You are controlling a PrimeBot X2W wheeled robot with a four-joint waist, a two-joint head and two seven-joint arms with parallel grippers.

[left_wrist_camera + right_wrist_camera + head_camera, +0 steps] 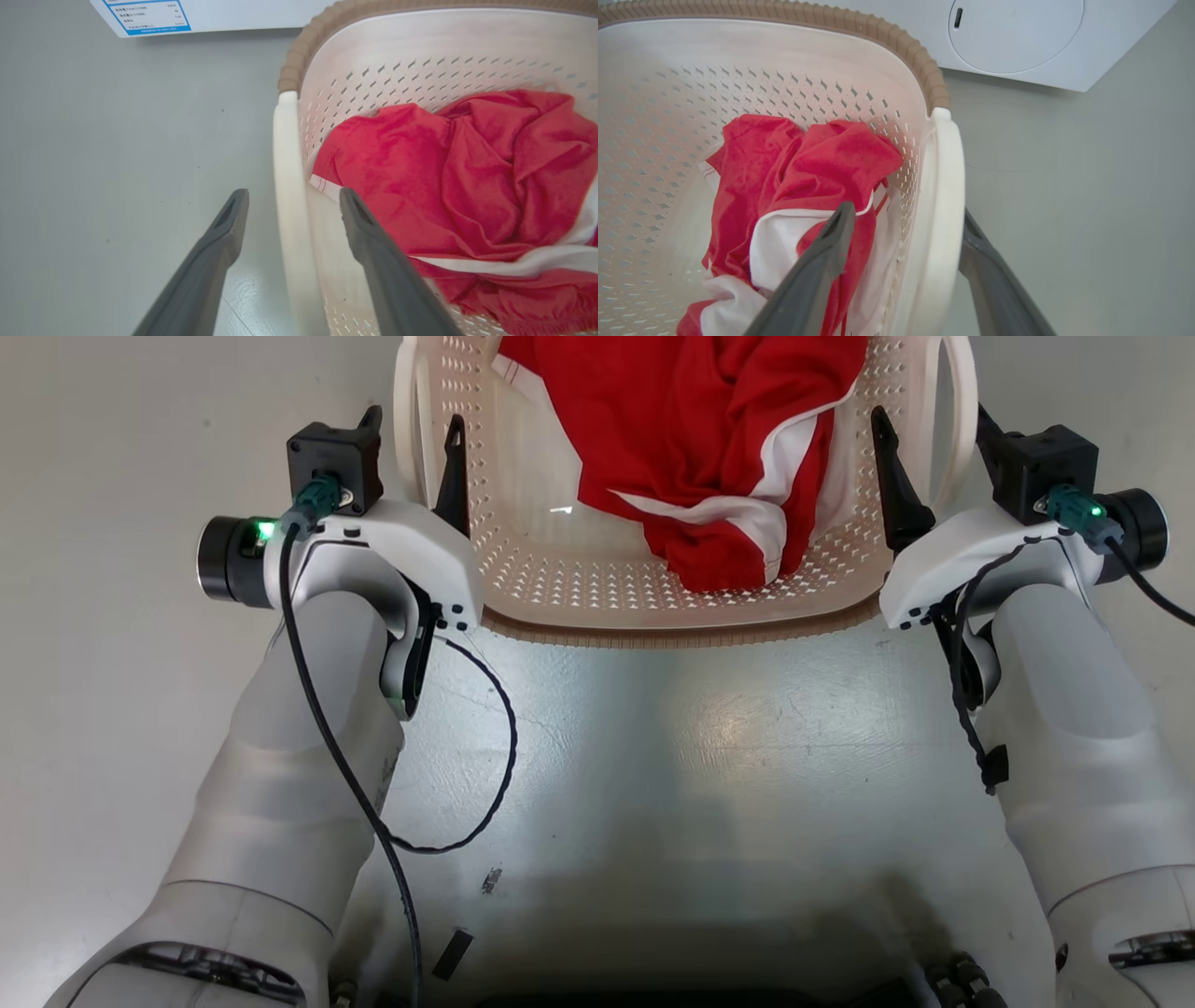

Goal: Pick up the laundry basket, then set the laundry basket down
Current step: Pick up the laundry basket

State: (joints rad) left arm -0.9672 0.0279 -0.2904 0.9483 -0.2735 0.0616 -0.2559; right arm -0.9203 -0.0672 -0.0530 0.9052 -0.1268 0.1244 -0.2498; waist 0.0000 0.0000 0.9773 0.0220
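Note:
The laundry basket (560,579) stands on the grey floor at the top of the head view, cream-white and perforated with a brown woven rim (672,637). A red and white garment (709,448) lies inside it. My left gripper (420,439) is open and straddles the basket's left white handle (285,163), one finger (229,224) outside and the other inside, with gaps on both sides. At the right white handle (948,186), my right gripper (908,212) is open too, its inner finger (831,242) over the garment (808,163) and its outer finger partly behind the handle.
A white washing machine (1017,32) with a round door stands on the floor beyond the basket. Its lower front with a blue label (149,16) appears in the left wrist view. My own base (653,980) lies at the bottom of the head view.

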